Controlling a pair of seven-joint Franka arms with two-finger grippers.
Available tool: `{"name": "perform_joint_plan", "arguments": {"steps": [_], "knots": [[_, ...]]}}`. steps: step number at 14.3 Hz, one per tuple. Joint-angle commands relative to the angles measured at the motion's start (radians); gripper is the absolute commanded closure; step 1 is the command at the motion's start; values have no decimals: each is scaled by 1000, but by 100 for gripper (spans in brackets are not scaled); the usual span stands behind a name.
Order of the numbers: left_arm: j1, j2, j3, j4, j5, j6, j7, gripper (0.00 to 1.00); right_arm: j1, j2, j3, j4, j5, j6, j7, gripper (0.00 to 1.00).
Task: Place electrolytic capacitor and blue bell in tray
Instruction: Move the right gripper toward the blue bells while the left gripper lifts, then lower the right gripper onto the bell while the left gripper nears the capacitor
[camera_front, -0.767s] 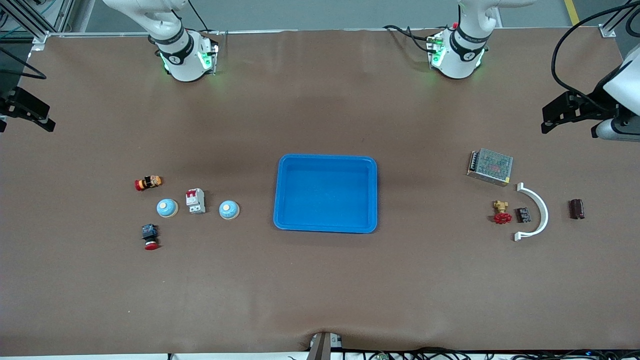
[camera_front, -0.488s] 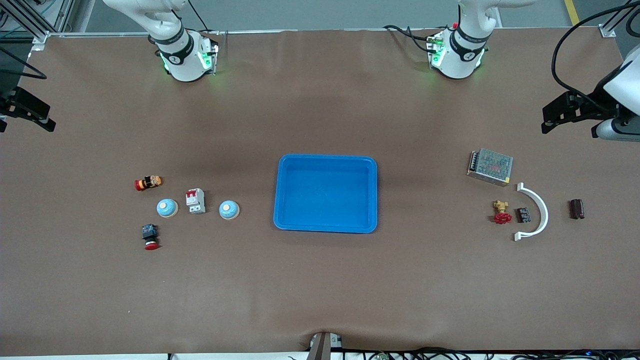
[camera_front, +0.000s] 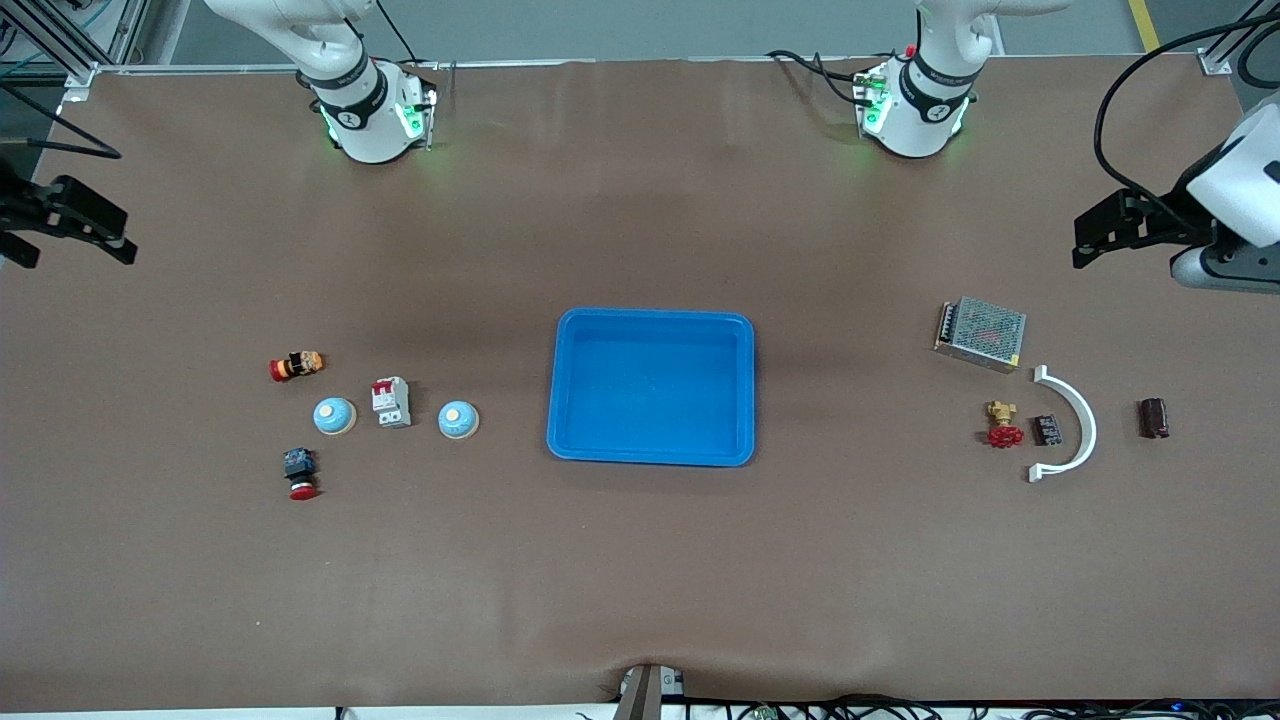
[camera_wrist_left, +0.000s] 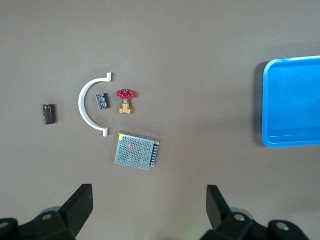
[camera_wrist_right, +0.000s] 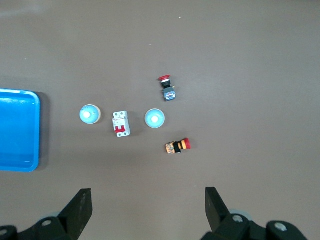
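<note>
The bright-blue tray lies empty mid-table; it shows in the left wrist view and the right wrist view. Two blue bells sit toward the right arm's end, either side of a breaker, and show in the right wrist view. The dark brown electrolytic capacitor lies toward the left arm's end. My left gripper is open and empty, high over that end. My right gripper is open and empty, high over the other end.
Near the capacitor lie a white arc bracket, a small module, a red-handled valve and a mesh power supply. Near the bells are a breaker, an orange-red button and a red push button.
My right gripper has shifted slightly toward the middle of the table. Nothing on the table has moved.
</note>
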Motion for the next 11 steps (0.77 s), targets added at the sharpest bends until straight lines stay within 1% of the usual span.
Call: {"name": "perform_joint_plan", "arguments": {"steps": [1,4,6,8,10,11], "knots": [[18,0,-2,-12,10,5,16,0,73,35,-1,9,-1,2,43,0],[23,-4,-1,-54,10,49,23,0,141,67,-1,9,-7,42,182,0],[37,-11,1,-96,12,89,23,0,176,109,-1,9,-10,74,213,0],[54,-17,1,-133,19,121,30,0,187,168,-1,9,2,125,230,0],[76,-18,1,-160,22,153,82,0,208,218,-1,9,4,159,232,0],[90,-24,1,-189,24,185,104,0,208,242,-1,9,4,171,232,0]]}}
